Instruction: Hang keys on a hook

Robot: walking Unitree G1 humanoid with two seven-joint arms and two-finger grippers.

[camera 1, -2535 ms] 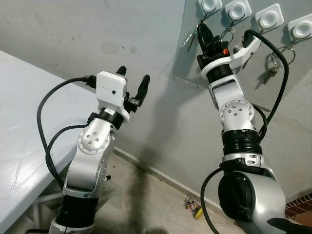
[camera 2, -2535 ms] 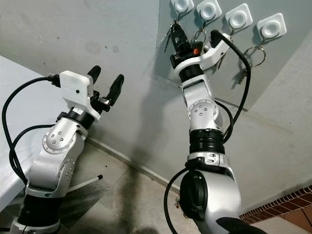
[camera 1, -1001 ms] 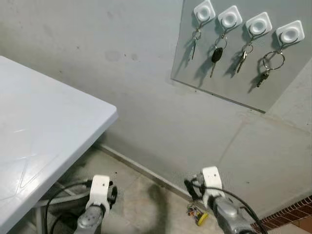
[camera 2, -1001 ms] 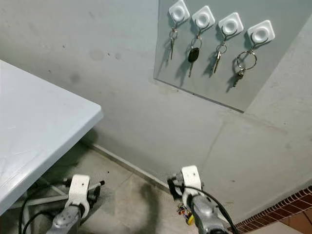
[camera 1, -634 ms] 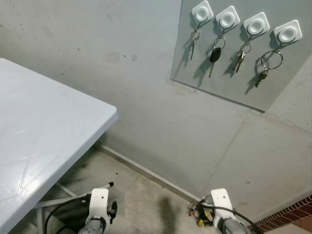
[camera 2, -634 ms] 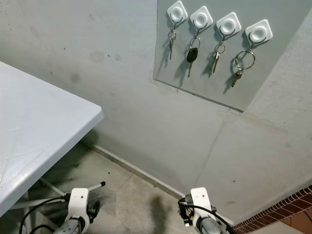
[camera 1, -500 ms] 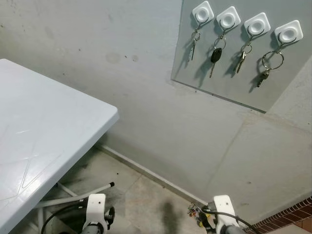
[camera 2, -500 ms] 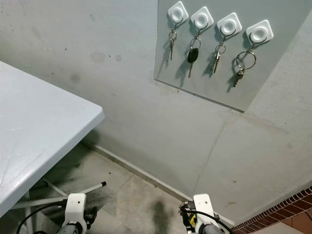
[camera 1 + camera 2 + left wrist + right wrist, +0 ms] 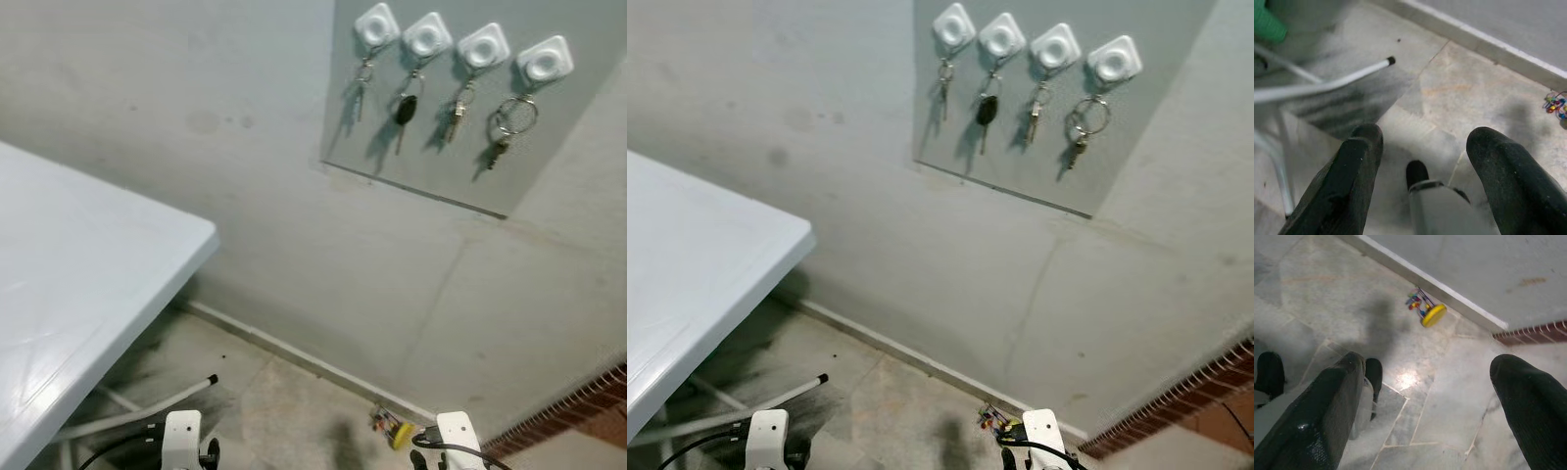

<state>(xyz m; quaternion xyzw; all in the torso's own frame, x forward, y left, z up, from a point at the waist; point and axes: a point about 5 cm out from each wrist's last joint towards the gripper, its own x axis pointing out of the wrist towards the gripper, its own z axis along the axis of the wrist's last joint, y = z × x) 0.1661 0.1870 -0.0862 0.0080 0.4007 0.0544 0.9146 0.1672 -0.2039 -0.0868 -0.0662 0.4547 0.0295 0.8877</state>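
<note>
High on the grey wall panel [image 9: 431, 166] sit several white square hooks, and a key or key ring hangs from each: silver keys [image 9: 361, 76] on the leftmost hook [image 9: 376, 25], a black car key [image 9: 405, 108], a brass key [image 9: 455, 110] and a large ring with a key [image 9: 506, 125]. Both arms hang low. My left gripper [image 9: 1422, 164] is open over the stone floor, nothing between its fingers. My right gripper [image 9: 1430, 396] is open too, also empty, pointing at the floor.
A white table [image 9: 69, 294] stands at the left, its thin leg [image 9: 1322, 83] crossing the floor. A small yellow object with coloured wires [image 9: 1426, 311] lies by the white skirting [image 9: 294, 354]. Red brick [image 9: 578, 406] edges the floor at the right.
The right arm came down from the leftmost hook, leaving the silver keys hanging there. Both arms dropped to the bottom edge. The camera shifted slightly right.
</note>
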